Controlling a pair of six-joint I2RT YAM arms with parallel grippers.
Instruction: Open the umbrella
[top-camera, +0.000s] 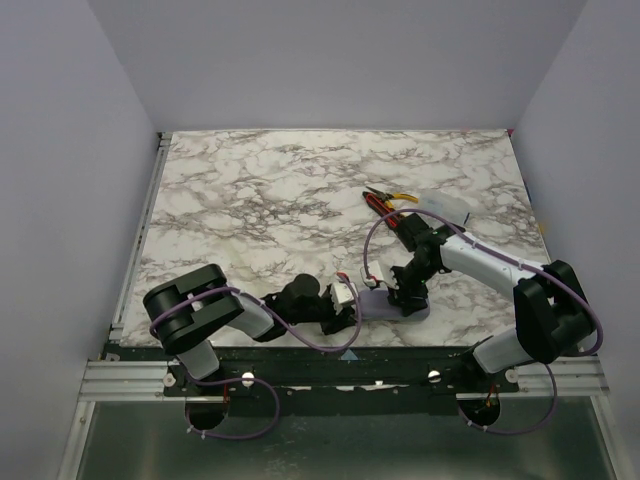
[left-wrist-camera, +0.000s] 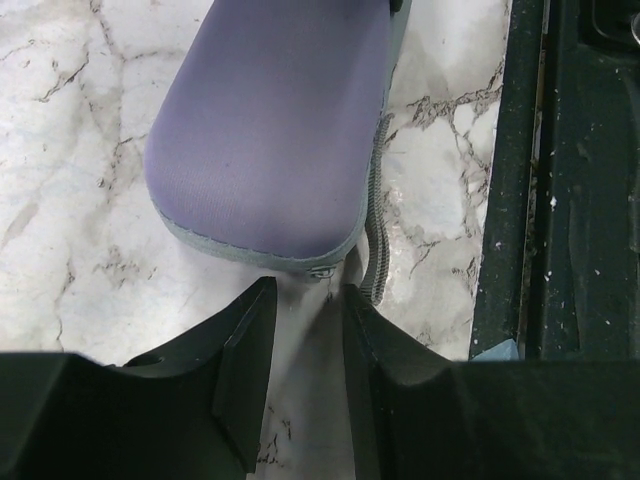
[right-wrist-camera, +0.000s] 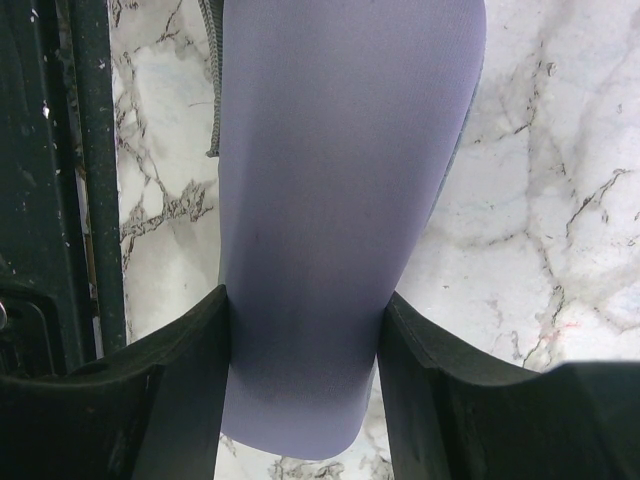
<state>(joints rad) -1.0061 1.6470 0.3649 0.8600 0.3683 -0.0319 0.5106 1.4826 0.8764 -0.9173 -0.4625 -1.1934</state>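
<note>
The umbrella is out of view. A lavender oval hard-shell case (top-camera: 380, 306) lies near the table's front edge between my two grippers. My right gripper (top-camera: 408, 298) is shut on the case (right-wrist-camera: 340, 150), its fingers (right-wrist-camera: 200, 340) pressed against both long sides. In the left wrist view the case's rounded end (left-wrist-camera: 270, 130) fills the upper frame, with a small metal zipper pull (left-wrist-camera: 322, 270) at its tip. My left gripper (left-wrist-camera: 308, 292) stands open just short of that pull, only marble showing between its jaws. A grey zipper strip (left-wrist-camera: 378, 250) hangs loose beside the case.
Red-and-yellow-handled pliers (top-camera: 386, 201) lie on the marble table (top-camera: 300, 190) behind the right arm, next to a white object (top-camera: 443, 208). The black front rail (left-wrist-camera: 560, 200) runs close beside the case. Grey walls enclose the table on three sides.
</note>
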